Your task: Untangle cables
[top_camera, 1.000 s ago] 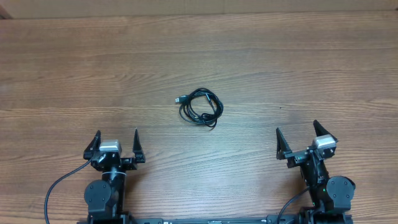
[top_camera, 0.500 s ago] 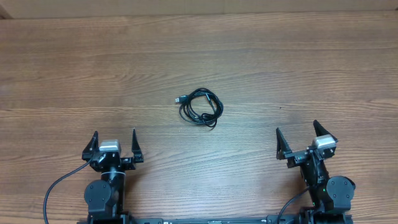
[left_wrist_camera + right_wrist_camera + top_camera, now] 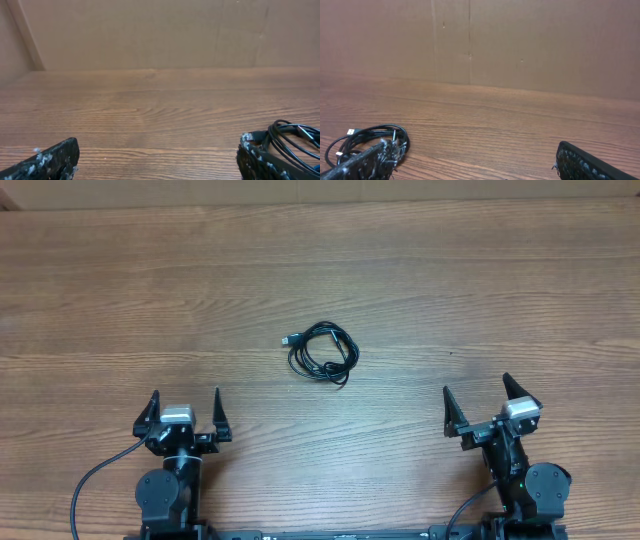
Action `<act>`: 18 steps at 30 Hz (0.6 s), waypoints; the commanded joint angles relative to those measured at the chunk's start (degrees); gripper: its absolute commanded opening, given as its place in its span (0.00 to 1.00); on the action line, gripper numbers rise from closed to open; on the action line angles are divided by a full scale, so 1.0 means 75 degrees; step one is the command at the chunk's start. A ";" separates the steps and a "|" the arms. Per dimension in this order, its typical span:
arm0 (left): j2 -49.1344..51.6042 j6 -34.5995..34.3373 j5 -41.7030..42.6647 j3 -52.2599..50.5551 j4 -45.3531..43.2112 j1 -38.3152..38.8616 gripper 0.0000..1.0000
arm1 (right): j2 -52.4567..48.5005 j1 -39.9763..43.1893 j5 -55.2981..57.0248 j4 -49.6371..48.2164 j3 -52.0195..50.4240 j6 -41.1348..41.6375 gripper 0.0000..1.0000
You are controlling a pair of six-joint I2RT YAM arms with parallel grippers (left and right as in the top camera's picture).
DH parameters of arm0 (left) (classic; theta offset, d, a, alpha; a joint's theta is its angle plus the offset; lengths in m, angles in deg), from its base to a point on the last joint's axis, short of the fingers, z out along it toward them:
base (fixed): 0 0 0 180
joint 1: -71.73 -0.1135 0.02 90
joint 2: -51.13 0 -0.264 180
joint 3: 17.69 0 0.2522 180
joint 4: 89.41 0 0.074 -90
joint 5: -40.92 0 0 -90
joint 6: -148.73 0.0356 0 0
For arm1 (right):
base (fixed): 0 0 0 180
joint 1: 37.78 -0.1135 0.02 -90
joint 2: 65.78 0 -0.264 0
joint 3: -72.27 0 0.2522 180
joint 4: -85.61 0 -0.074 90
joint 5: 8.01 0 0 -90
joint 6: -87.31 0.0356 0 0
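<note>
The cables (image 3: 322,352) lie as one small looped black tangle with a small plug end at its upper left, near the middle of the wooden table. The tangle also shows at the right edge of the left wrist view (image 3: 292,142) and at the lower left of the right wrist view (image 3: 365,139). My left gripper (image 3: 185,416) is open and empty at the near left, well short of the tangle. My right gripper (image 3: 482,408) is open and empty at the near right, also apart from it.
A brown cardboard wall (image 3: 160,30) stands along the far edge of the table (image 3: 480,290). Thick black wires run from both arm bases at the near edge.
</note>
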 commanded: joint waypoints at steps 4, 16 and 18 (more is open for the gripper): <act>0.0017 -0.0047 0.0530 0.0268 0.0586 -0.0035 1.00 | 0.0023 0.0009 -0.0044 0.0009 0.0023 0.0050 1.00; 0.2978 -0.0737 0.1306 0.4893 0.4039 0.0146 1.00 | -0.2387 -0.0044 -0.0676 0.2200 0.3955 0.0015 1.00; 0.3847 -0.0734 0.1550 0.6000 0.4488 0.0221 1.00 | -0.3273 -0.0044 -0.0918 0.2777 0.4843 -0.0009 1.00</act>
